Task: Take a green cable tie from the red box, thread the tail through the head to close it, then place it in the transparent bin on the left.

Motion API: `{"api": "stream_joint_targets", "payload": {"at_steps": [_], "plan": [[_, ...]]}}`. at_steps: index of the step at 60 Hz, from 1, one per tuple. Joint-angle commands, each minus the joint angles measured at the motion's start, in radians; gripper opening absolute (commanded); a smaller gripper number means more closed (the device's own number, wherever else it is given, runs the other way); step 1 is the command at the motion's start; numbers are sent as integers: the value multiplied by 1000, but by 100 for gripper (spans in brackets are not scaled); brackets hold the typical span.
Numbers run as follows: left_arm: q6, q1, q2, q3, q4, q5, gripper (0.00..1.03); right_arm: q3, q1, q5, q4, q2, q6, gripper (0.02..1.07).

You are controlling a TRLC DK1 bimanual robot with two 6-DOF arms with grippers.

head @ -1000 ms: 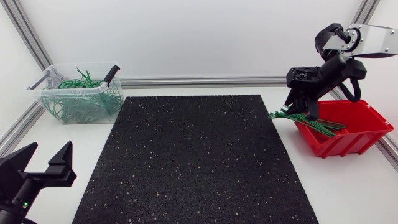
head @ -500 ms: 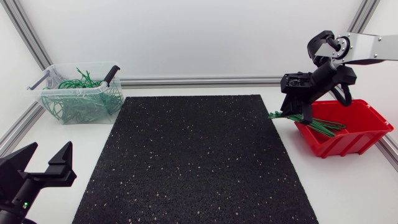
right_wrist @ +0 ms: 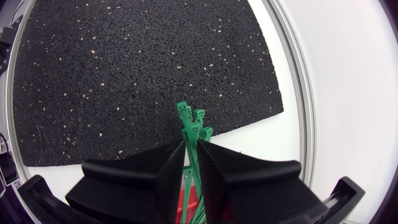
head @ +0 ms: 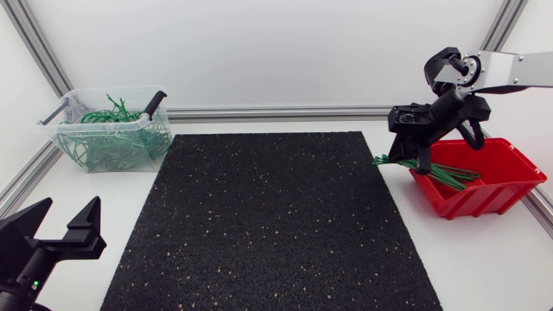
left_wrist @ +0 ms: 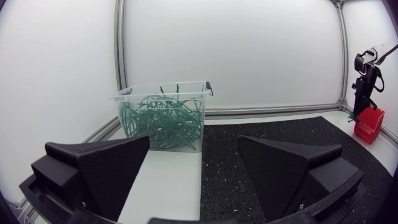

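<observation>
The red box stands at the table's right, with a bundle of green cable ties sticking out over its left rim. My right gripper hangs over that rim. In the right wrist view its fingers press together on several green ties, whose heads poke out ahead of the tips. The transparent bin at the far left holds several closed green ties. My left gripper rests at the near left corner, open and empty; across its fingers the bin shows.
A black speckled mat covers the middle of the table. A metal frame rail runs along the back edge. A black handle lies across the bin's rim.
My right gripper has shifted slightly left and down over the box's rim, and its fingers have drawn together on the ties. The left arm has stayed put.
</observation>
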Motion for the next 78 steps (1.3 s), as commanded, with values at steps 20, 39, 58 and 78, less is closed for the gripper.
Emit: {"api": "stream_joint_targets", "payload": {"at_steps": [20, 39, 58, 78], "plan": [[-12, -11, 2, -34, -62, -1, 99, -9, -6, 2, -27, 7, -26, 10], [-12, -12, 2, -34, -62, -1, 99, -4, -22, -13, -37, -44, -26, 9], [-12, -14, 4, -34, -62, 1, 99, -13, -23, -28, -68, -125, -27, 8], [-12, -14, 4, -34, -62, -1, 99, -10, -23, -88, -122, -244, -27, 8]]}}
